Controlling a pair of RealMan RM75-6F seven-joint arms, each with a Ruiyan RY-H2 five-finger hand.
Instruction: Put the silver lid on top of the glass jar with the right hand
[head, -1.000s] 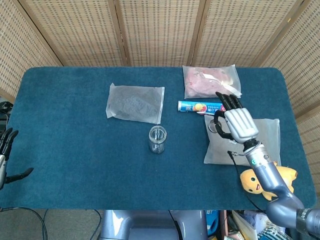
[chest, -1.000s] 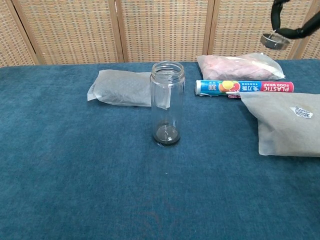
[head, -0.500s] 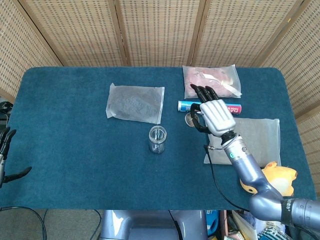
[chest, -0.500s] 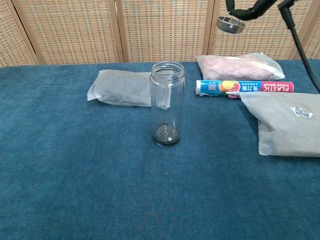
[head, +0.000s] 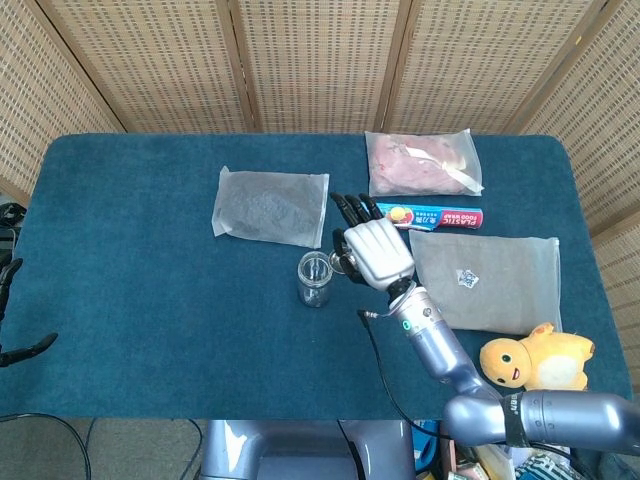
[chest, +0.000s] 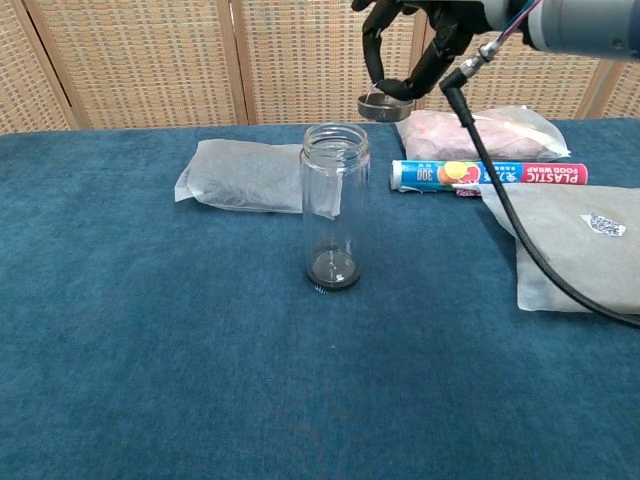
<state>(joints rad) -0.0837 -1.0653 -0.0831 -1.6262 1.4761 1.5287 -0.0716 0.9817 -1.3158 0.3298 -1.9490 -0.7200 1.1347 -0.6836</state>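
The silver lid (chest: 377, 105) is pinched between the dark fingertips (chest: 376, 78) of the right hand (head: 372, 250), held in the air just up and to the right of the open mouth of the glass jar (chest: 334, 206), as seen from the chest view. The lid is not touching the jar's rim. From the head view, the hand's pale back is turned upward and sits just beside the jar (head: 314, 278), with the lid showing between the thumb and index finger. The jar stands upright and uncapped near the middle of the blue-covered table (head: 140, 300).

Only a small part of the left hand (head: 18, 345) is seen at the far left edge of the head view, off the table; its fingers are spread.

A clear pouch of grey material (head: 270, 205) is laid flat behind the jar. A bag of pinkish contents (head: 420, 162) is placed at the far side of the table, with a roll of plastic food wrap (chest: 488, 175) lying just in front of it. A larger grey pouch (head: 488, 280) is spread to the right, and a yellow plush toy (head: 535, 358) is set at its near corner.
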